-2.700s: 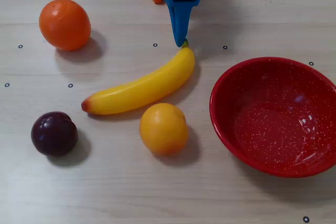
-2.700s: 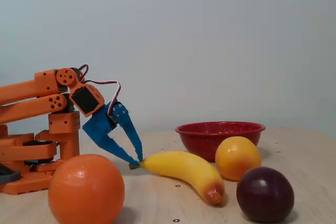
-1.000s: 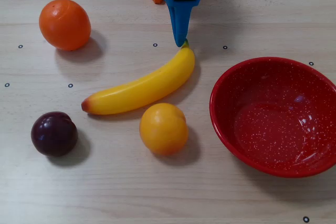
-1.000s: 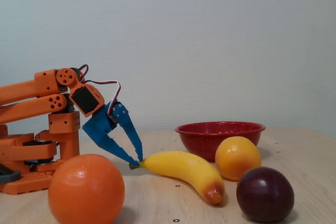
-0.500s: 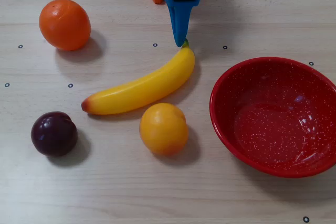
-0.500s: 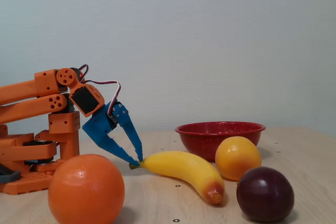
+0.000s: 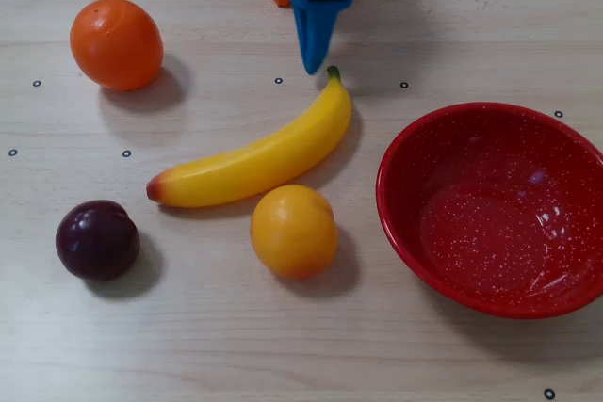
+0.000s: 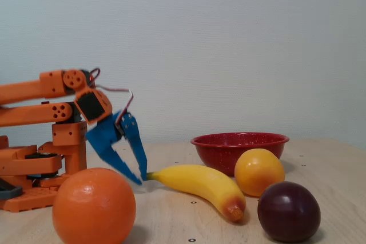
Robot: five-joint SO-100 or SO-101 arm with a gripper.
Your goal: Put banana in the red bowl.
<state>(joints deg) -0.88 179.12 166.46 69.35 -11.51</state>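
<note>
The banana [image 7: 254, 162] lies on the wooden table, its green stem toward the arm and its orange-red end at the lower left of the overhead view. It also shows in the fixed view [image 8: 200, 184]. The red bowl [image 7: 396, 152] stands empty at the right in the overhead view, and behind the fruit in the fixed view [image 8: 240, 141]. My blue gripper [image 7: 311, 68] points down just beside the banana's stem tip, low over the table [image 8: 140, 180]. Its fingertips meet and hold nothing.
An orange [image 7: 115, 42] sits at the upper left. A dark plum [image 7: 96, 239] sits at the lower left. A round yellow-orange fruit [image 7: 293, 230] lies close below the banana, between it and the bowl. The orange arm base [image 8: 34, 164] stands at the fixed view's left.
</note>
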